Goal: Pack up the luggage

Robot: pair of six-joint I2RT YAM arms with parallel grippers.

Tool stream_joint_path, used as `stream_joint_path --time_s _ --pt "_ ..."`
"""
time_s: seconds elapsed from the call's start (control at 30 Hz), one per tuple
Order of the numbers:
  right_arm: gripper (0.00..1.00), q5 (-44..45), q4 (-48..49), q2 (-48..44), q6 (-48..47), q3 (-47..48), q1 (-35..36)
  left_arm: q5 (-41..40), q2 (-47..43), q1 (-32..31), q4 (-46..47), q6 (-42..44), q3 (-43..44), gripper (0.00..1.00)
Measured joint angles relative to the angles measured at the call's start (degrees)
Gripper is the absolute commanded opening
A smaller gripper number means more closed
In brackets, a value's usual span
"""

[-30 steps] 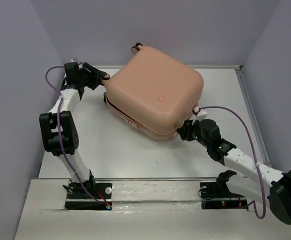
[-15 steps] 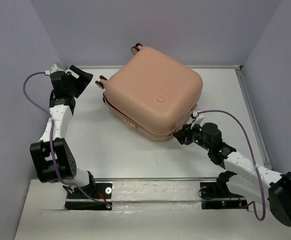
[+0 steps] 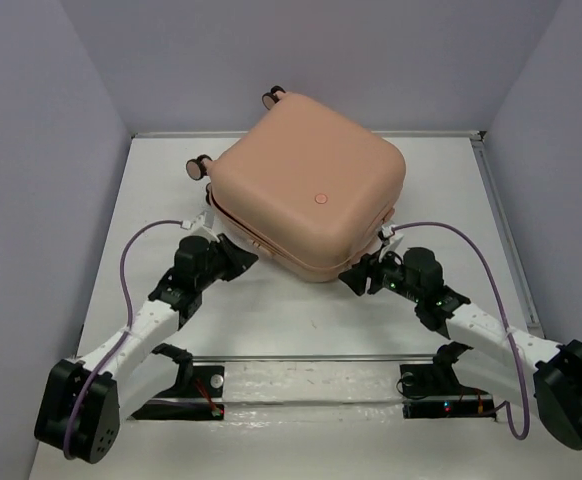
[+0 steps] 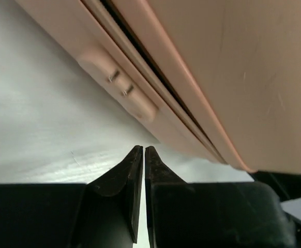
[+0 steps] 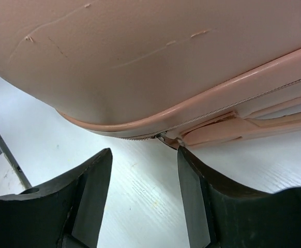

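The peach-pink luggage (image 3: 311,185) lies on the table with its lid down; a dark gap shows along its seam in the left wrist view (image 4: 207,67). Two wheels (image 3: 199,166) show at its far left. My left gripper (image 3: 243,260) is shut and empty, just short of the luggage's near left edge; in its wrist view the fingertips (image 4: 143,153) point at the lower shell below a small handle (image 4: 122,88). My right gripper (image 3: 356,278) is open and empty at the near right corner, where a zipper pull (image 5: 163,136) sits just beyond its fingers (image 5: 96,165).
The white table (image 3: 271,310) lies inside grey-lilac walls. A raised rail (image 3: 501,220) runs along its right edge. A metal bar (image 3: 311,358) with the arm bases crosses the near edge.
My left arm has swung from the far left corner down to the luggage's near left edge. My right gripper has crept a little left along the near right corner. The luggage has not moved.
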Motion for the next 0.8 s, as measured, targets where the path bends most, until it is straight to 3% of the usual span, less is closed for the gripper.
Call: stream_joint_path --time_s 0.17,0.4,0.8 --pt "0.53 1.6 0.7 0.1 -0.1 0.0 0.0 -4.5 -2.5 -10.0 1.8 -1.4 -3.0 0.16" --pt "0.48 2.8 2.6 5.3 -0.3 0.4 0.0 -8.2 3.8 -18.7 5.6 -1.1 -2.0 0.14" --pt "0.35 3.3 9.4 9.9 -0.3 0.1 0.0 -10.3 9.7 -20.9 12.1 -0.3 0.1 0.11"
